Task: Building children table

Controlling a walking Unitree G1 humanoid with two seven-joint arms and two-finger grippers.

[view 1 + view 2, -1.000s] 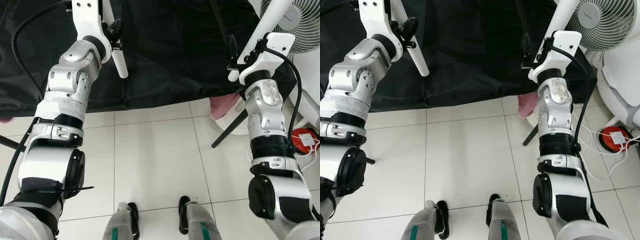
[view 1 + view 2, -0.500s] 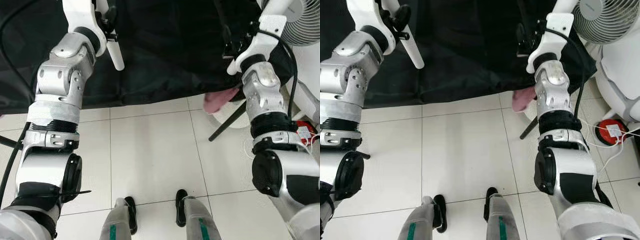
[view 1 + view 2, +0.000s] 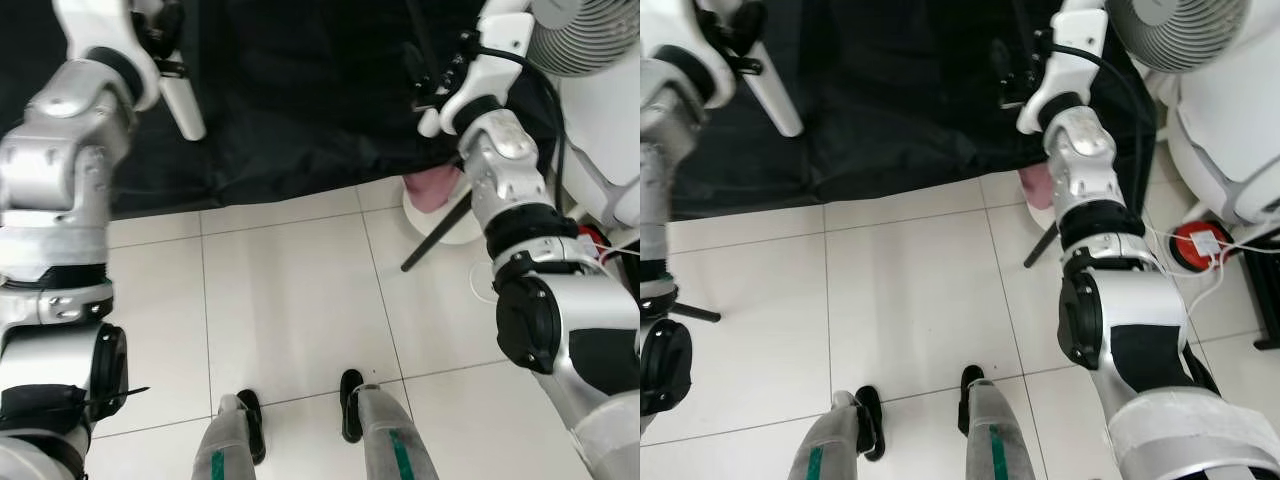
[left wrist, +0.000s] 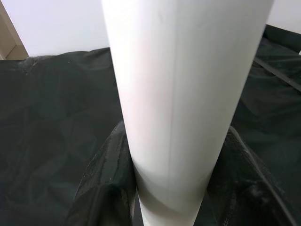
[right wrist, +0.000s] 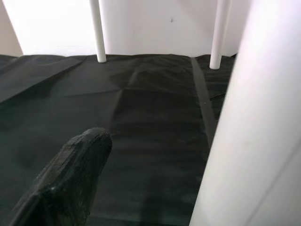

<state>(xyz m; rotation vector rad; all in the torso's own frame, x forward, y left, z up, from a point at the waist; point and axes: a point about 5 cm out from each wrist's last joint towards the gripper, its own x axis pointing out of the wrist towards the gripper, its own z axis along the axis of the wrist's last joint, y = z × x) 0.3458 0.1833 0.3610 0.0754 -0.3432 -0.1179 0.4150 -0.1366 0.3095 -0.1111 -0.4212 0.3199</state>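
My left gripper (image 3: 162, 28) is raised at the upper left, shut on a white table leg (image 3: 184, 108) that slants down over the black cloth (image 3: 300, 100). In the left wrist view that leg (image 4: 183, 117) runs straight between the dark fingers. My right gripper (image 3: 432, 85) is raised at the upper right and holds a second white leg, whose rounded end (image 3: 429, 124) pokes out below the wrist. In the right wrist view this leg (image 5: 249, 141) sits beside one black finger (image 5: 70, 183). Two more white legs (image 5: 97, 33) (image 5: 218, 33) stand upright at the cloth's far edge.
A white fan (image 3: 590, 40) stands at the top right beside a large white appliance (image 3: 1230, 130). A pink and white object (image 3: 435, 195) and a black stand leg (image 3: 435, 240) lie at the cloth's edge. A red device with cables (image 3: 1195, 245) sits on the tiles.
The whole view has shifted as my head moved. Both arms have shifted to the left over the cloth, each keeping its white leg.
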